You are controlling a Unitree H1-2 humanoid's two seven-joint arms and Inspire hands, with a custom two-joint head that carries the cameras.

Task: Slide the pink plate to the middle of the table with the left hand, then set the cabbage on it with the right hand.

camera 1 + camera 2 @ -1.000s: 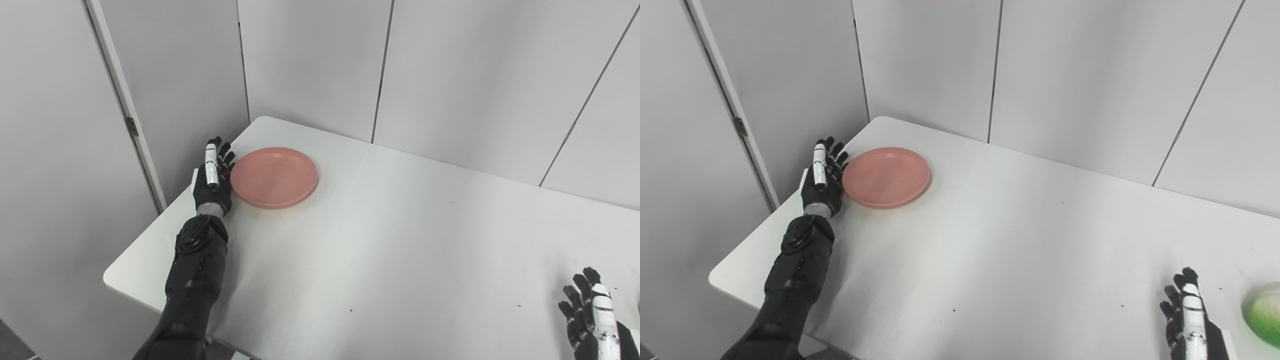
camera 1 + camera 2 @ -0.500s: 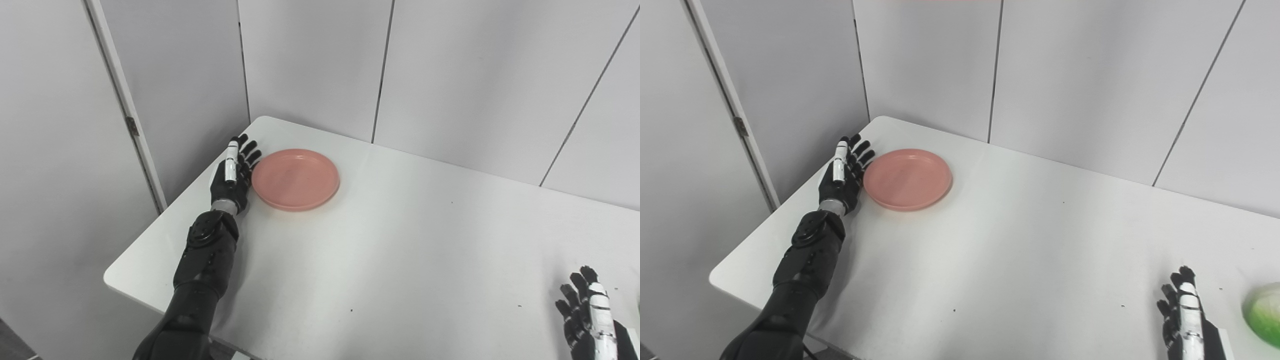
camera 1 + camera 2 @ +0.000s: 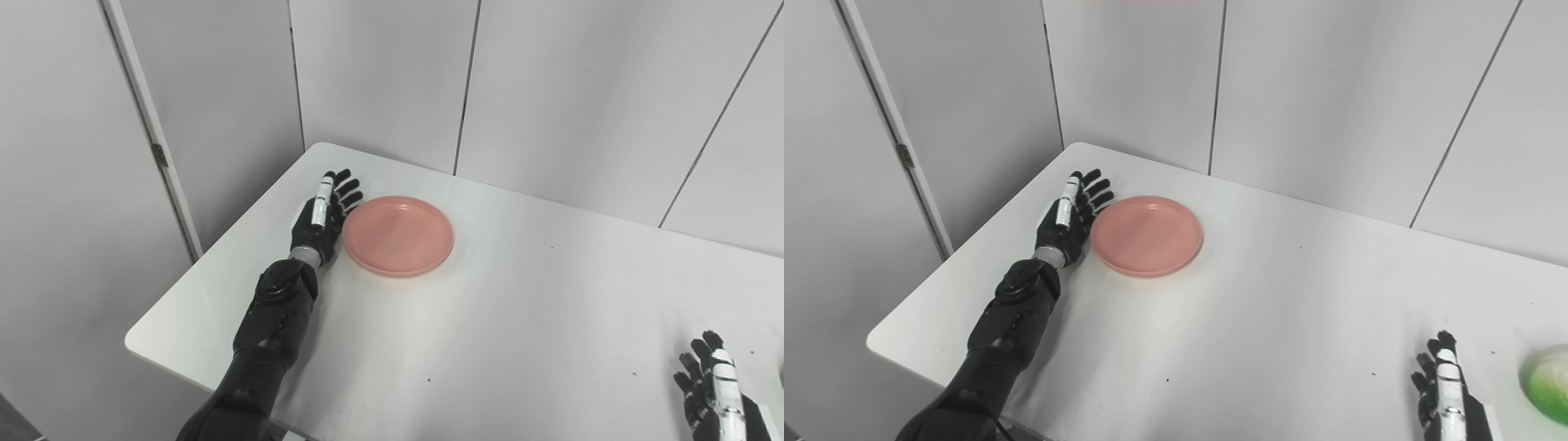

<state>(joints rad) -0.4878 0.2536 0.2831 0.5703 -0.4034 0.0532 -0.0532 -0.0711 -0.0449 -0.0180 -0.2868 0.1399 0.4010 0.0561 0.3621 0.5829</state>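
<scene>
The pink plate [image 3: 398, 236] lies flat on the white table [image 3: 490, 343], in its left part. My left hand [image 3: 321, 217] stands on edge with fingers stretched out, its palm side pressed against the plate's left rim; it holds nothing. At the bottom right, my right hand [image 3: 1442, 395] rests open near the table's front edge. Just right of it sits the green and white cabbage [image 3: 1546, 383], cut off by the picture's edge and apart from the hand.
Grey wall panels [image 3: 380, 79] close off the table's far side and left side. The table's left edge [image 3: 214, 257] runs well to the left of my left arm. A few dark specks dot the tabletop.
My left hand has pushed the pink plate to the right and a little toward me across the table. The right hand has sunk slightly lower in the picture.
</scene>
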